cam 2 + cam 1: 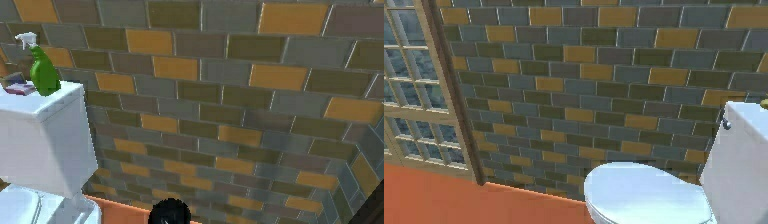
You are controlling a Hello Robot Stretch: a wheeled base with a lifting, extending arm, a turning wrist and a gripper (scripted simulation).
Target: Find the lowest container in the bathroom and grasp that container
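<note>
A green spray bottle (42, 70) with a white trigger head stands on top of the white toilet tank (45, 140) at the arm side view's left. Beside it on the tank lid lies a small flat pinkish thing (16, 88). In the forward view the same toilet sits at the bottom right, with its closed white lid (646, 195) and its tank (742, 150). A small yellowish bit (765, 103) shows on the tank top at the right edge.
A wall of grey, green and ochre tiles (604, 70) stands close ahead and also to the side (250, 100). A paned window (414, 80) is at the forward view's left above the orange floor (424, 195). A dark rounded shape (170, 212) sits at the arm side view's bottom edge.
</note>
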